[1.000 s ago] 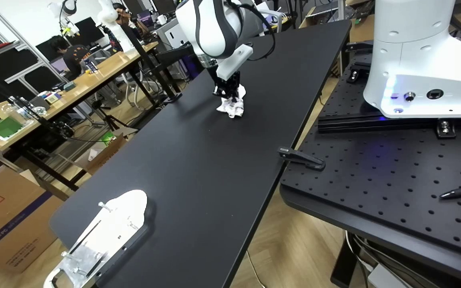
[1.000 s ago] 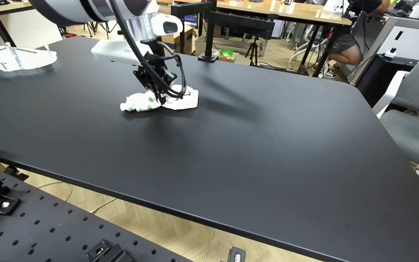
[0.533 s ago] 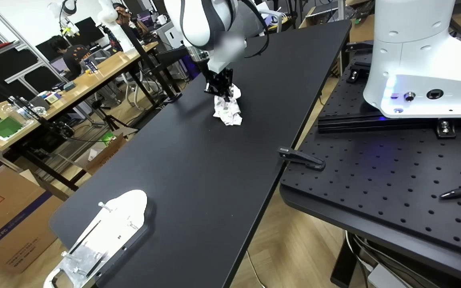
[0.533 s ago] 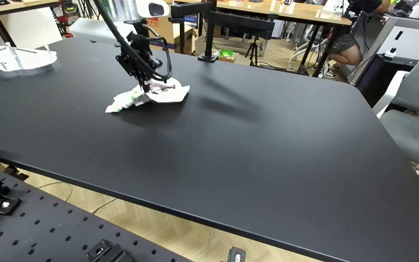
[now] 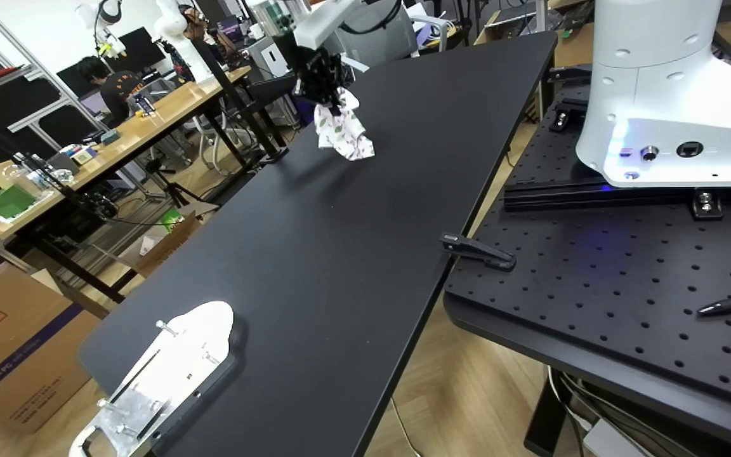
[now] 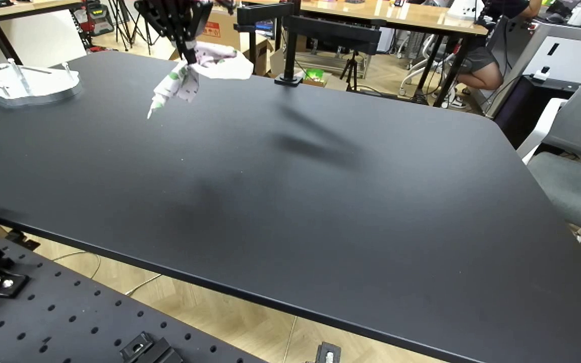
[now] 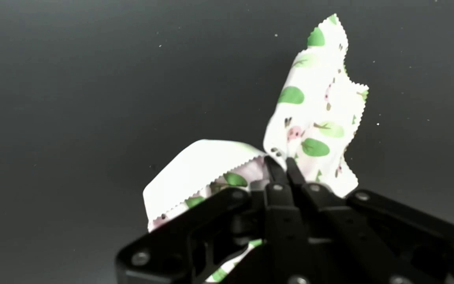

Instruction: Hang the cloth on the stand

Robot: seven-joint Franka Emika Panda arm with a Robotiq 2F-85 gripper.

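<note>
The cloth is white with green leaf prints, small pink figures and a zigzag edge. My gripper (image 7: 278, 158) is shut on the middle of the cloth (image 7: 315, 106), which hangs in folds on both sides of the fingertips. In both exterior views the gripper (image 5: 335, 109) (image 6: 189, 58) holds the cloth (image 5: 346, 135) (image 6: 225, 65) above the black table. A black post (image 5: 238, 100) (image 6: 290, 55) with a horizontal bar (image 6: 333, 34) stands upright at the table edge. I cannot tell for sure whether this post is the stand. The pinched part of the cloth is hidden between the fingers.
A white board (image 5: 194, 343) (image 6: 43, 85) with several upright pegs lies at one end of the table. A black clip (image 5: 478, 251) sits at the table's edge by the perforated base plate (image 5: 594, 298). A grey chair (image 6: 578, 151) stands at the other end.
The gripper has lifted the cloth from the table into the air. In an exterior view both have moved up and left, nearer in the picture to the black post. The cloth now hangs down.
</note>
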